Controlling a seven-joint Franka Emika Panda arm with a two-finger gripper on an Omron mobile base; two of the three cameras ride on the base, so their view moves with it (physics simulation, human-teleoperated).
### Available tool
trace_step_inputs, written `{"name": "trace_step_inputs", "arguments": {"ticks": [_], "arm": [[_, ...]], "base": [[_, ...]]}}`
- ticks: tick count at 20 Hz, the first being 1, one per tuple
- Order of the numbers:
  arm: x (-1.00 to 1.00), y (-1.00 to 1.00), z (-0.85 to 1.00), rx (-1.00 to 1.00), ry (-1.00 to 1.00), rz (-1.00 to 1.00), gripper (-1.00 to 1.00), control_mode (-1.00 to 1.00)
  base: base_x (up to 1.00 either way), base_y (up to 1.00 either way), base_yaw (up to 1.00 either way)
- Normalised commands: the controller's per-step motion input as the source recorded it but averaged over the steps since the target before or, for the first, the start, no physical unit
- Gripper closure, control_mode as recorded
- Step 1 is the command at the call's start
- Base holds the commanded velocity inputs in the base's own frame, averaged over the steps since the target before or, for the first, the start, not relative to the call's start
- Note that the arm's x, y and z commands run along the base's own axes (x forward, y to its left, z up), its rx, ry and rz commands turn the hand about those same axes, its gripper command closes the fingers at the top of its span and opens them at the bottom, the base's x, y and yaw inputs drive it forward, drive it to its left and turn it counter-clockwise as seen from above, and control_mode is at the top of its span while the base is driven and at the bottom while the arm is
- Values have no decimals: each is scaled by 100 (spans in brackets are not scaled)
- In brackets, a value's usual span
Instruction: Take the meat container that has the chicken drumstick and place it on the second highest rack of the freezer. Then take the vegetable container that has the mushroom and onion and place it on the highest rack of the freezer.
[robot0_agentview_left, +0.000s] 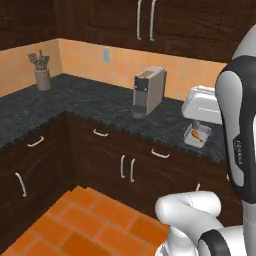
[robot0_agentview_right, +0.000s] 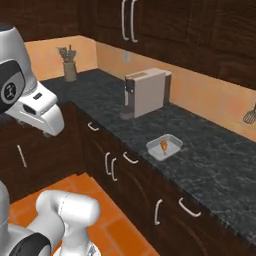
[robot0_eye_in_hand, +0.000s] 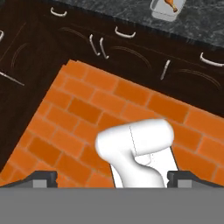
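Grey meat container (robot0_agentview_right: 164, 146) sits near the counter (robot0_agentview_right: 215, 165) edge; gripper (robot0_eye_in_hand: 112, 177) released, over the floor.

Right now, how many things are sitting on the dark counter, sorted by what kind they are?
Coffee machine: 1
Utensil holder: 1
Meat container with the chicken drumstick inside: 1
Total: 3 on the counter, not counting the drumstick itself or the gripper.

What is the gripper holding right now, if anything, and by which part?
Nothing: the gripper is open over the floor, and the chicken drumstick lies in its container on the counter.
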Motion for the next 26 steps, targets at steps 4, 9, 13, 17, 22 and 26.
{"name": "trace_step_inputs", "arguments": {"ticks": [4, 9, 13, 17, 22, 26], "arm": [[0, 0, 0, 0, 0, 0, -100, 100], [0, 0, 0, 0, 0, 0, -100, 100], [0, 0, 0, 0, 0, 0, -100, 100], [0, 0, 0, 0, 0, 0, -100, 100], [0, 0, 0, 0, 0, 0, -100, 100], [0, 0, 0, 0, 0, 0, -100, 100]], "base": [[58, 6, -63], [46, 13, -62], [34, 16, -59], [31, 10, -53], [55, 30, -40], [74, 69, -26]]}}
